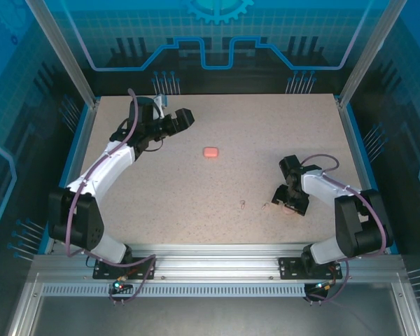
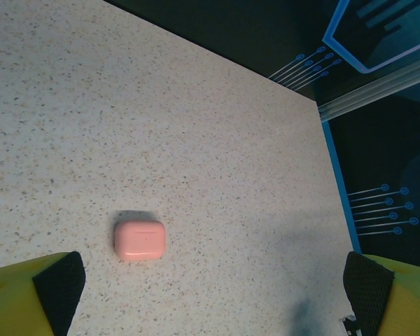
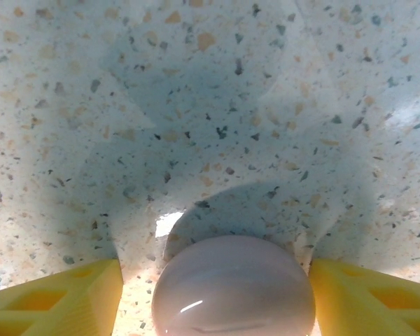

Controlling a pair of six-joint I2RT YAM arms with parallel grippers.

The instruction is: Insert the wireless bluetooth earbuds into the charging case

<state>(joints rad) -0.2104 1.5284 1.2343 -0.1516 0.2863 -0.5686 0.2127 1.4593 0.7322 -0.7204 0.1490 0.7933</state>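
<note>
There is a small salmon-pink rounded box, lid shut, lying flat mid-table. In the left wrist view the box (image 2: pixel 139 239) sits ahead of my left gripper (image 2: pixel 213 287) and toward its left finger, clear of both pads. That gripper (image 1: pixel 185 117) hovers open above the table's back left. My right gripper (image 1: pixel 285 205) is down on the table at the front right. The charging case, a glossy pale-pink rounded lump, lies between its yellow fingers (image 3: pixel 70 297). The right finger is at the case's edge and a narrow gap shows on the left.
A tiny pale thing (image 1: pixel 243 204) lies on the speckled table (image 1: pixel 196 189) left of the right gripper, too small to identify. Blue rails and aluminium posts (image 1: pixel 80 84) border the table. The right edge (image 2: pixel 334 175) runs beyond the box in the left wrist view.
</note>
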